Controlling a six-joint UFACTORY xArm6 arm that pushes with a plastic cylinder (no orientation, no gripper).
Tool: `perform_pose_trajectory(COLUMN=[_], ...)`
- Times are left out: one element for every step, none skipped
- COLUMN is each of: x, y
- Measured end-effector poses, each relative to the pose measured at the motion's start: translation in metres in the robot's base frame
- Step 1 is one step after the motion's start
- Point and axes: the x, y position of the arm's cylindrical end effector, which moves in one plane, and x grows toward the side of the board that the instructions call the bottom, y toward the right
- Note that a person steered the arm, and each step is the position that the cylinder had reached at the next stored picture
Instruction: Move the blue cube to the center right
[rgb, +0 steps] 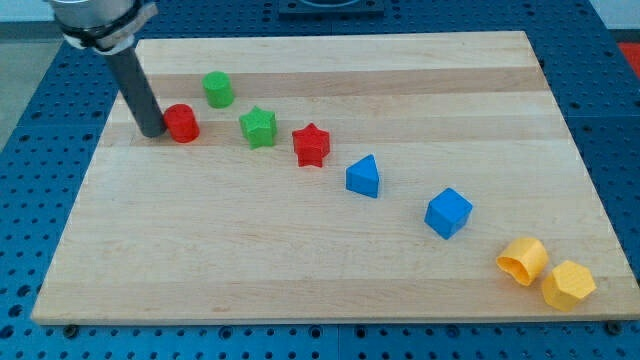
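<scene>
The blue cube (447, 213) sits on the wooden board (330, 270) toward the view's lower right. My tip (152, 130) is at the view's upper left, touching the left side of a red cylinder (182, 123), far from the blue cube. A blue triangular block (363, 177) lies to the upper left of the cube.
A green cylinder (218, 89), a green star (258, 127) and a red star (311, 145) run in a diagonal line from the upper left. Two yellow blocks (524, 261) (567, 284) sit near the board's lower right corner.
</scene>
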Motion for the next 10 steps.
perform_pose_trajectory(x=[0.0,0.026,0.079,0.112,0.123,0.134,0.172,0.146,0.1,0.146], y=[0.006,0.024,0.009,0.072,0.164,0.238,0.305,0.394,0.43,0.451])
